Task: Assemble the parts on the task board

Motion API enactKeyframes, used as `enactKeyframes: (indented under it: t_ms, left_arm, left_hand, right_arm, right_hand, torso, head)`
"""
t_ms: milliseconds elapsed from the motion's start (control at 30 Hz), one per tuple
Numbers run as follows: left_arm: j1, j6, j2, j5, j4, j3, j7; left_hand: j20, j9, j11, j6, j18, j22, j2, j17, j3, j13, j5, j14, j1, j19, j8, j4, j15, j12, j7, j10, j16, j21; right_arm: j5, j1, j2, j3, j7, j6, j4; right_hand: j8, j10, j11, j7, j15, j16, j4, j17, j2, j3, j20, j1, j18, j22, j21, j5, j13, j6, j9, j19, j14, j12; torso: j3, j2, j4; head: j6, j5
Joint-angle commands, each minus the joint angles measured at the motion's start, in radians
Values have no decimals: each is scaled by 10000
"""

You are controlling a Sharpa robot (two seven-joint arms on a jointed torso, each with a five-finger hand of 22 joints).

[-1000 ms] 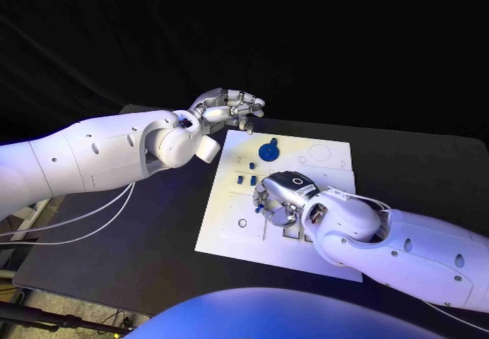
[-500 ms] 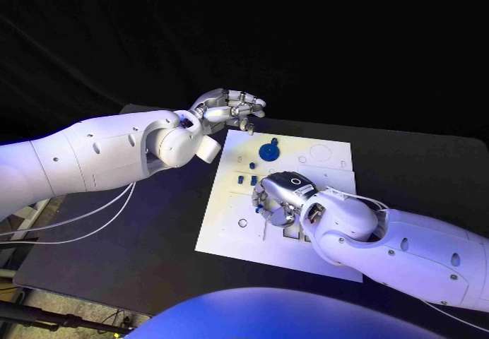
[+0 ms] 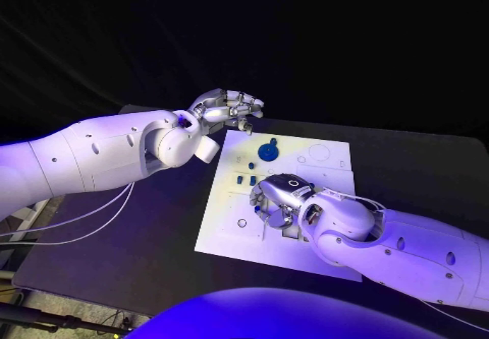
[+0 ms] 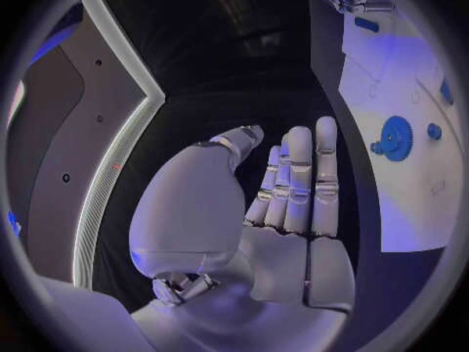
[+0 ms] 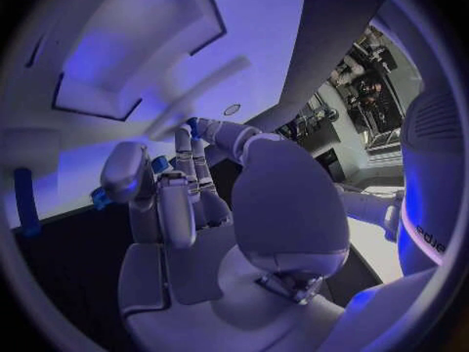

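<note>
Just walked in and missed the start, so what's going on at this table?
A two-armed robot is assembling small blue parts on a white task board lying on a black table. Its right hand is low over the middle of the board, fingers curled above the small pieces; whether it grips one is unclear. Its left hand hovers empty beyond the board's far corner. A round blue gear sits on the far part of the board.

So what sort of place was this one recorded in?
Most likely a robotics lab test bench: a white task board with small blue parts lies on a black table, the left hand held above its far corner and the right hand low over it.
</note>
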Motion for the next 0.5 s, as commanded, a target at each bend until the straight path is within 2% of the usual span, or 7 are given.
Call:
enactKeyframes:
  t_ms: [33, 267, 400, 500]
  left_arm:
    - [10, 147, 5, -21, 2, 7, -7]
    - [10, 164, 1, -21, -14, 7, -35]
    - [10, 185, -8, -21, -23, 6, -52]
    - [10, 196, -22, -21, -33, 5, -65]
  left_hand:
    - [46, 20, -5, -64, 68, -10, 8, -17, 8, -16, 51, -45, -136, -3, 42, -10, -3, 5, 89, -87, -8, -78]
    - [51, 24, 1, -94, 68, -12, 3, -17, 2, -19, 47, -53, -152, -6, 61, -10, 3, 5, 94, -115, -6, -88]
    - [51, 24, 1, -94, 68, -12, 3, -17, 2, -19, 47, -53, -152, -6, 61, -10, 3, 5, 94, -115, -6, -88]
    - [54, 27, 4, -111, 68, -13, 3, -18, -1, -20, 41, -60, -160, -8, 75, -9, 7, 8, 97, -128, -5, -95]
  right_arm:
    - [80, -14, -2, -6, 217, 46, -10]
    - [96, -14, -193, -7, 231, -243, 97]
    - [100, 16, -615, 17, 191, -420, 452]
    - [126, 149, -1049, 62, 126, -496, 806]
  right_hand:
    - [-121, -193, 57, 10, 106, -34, -30, 62, -49, -66, 110, -95, -32, -49, -94, 95, -88, -174, -49, -3, 456, -119]
    - [-169, -347, 79, 14, 127, -58, -63, 11, -52, -107, 139, -90, 2, -134, -234, 136, -150, -230, -75, -61, 437, -198]
    - [-172, -380, 86, 21, 132, -74, -75, -22, -53, -121, 146, -84, 15, -172, -296, 169, -164, -226, -78, -88, 426, -212]
    - [-163, -385, 89, 27, 135, -72, -76, -18, -49, -131, 150, -87, 13, -162, -283, 185, -169, -207, -75, -81, 426, -211]
  torso:
    - [4, -4, 1]
    - [3, -4, 1]
    - [7, -9, 0]
    - [4, -19, -14]
  head:
    - [1, 6]
    - [1, -28]
    - [1, -66]
    - [1, -97]
